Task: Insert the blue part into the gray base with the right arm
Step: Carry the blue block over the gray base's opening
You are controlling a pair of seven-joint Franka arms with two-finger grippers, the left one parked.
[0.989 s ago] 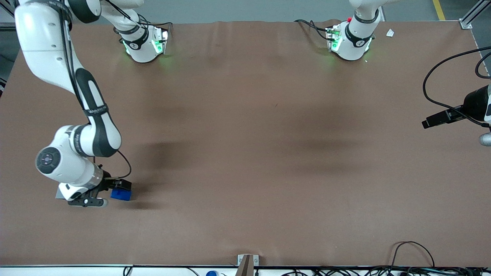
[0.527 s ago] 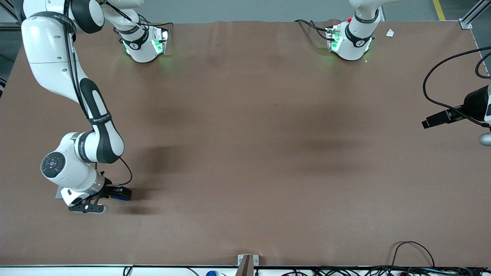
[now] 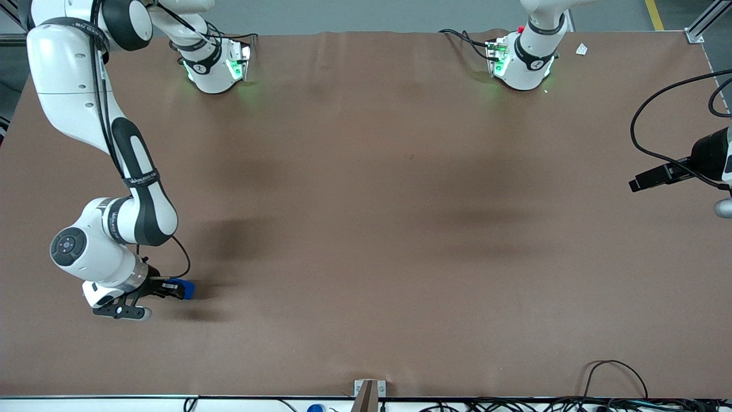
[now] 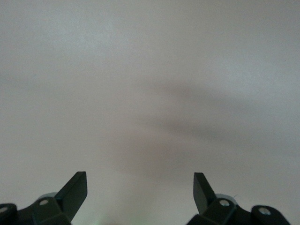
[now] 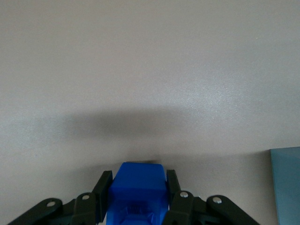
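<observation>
My right arm's gripper (image 3: 173,288) hangs low over the brown table near the front camera, at the working arm's end. It is shut on the blue part (image 3: 187,289), of which only a small bright blue tip pokes out past the black fingers. In the right wrist view the blue part (image 5: 138,187) sits squarely between the two fingers of the gripper (image 5: 138,180), its shadow lying on the table ahead of it. An edge of the gray base (image 5: 286,185) shows beside the gripper, apart from the blue part. In the front view the base is hidden by the arm's white wrist.
The brown table (image 3: 372,229) stretches wide toward the parked arm's end. Two arm bases (image 3: 214,66) (image 3: 523,60) stand at the edge farthest from the front camera. Cables (image 3: 615,375) and a small bracket (image 3: 366,392) lie along the nearest edge.
The wrist has shifted a little, staying low with the blue part held. Less of the blue part shows past the fingers, and the gray corner seen beside the hand earlier is now covered.
</observation>
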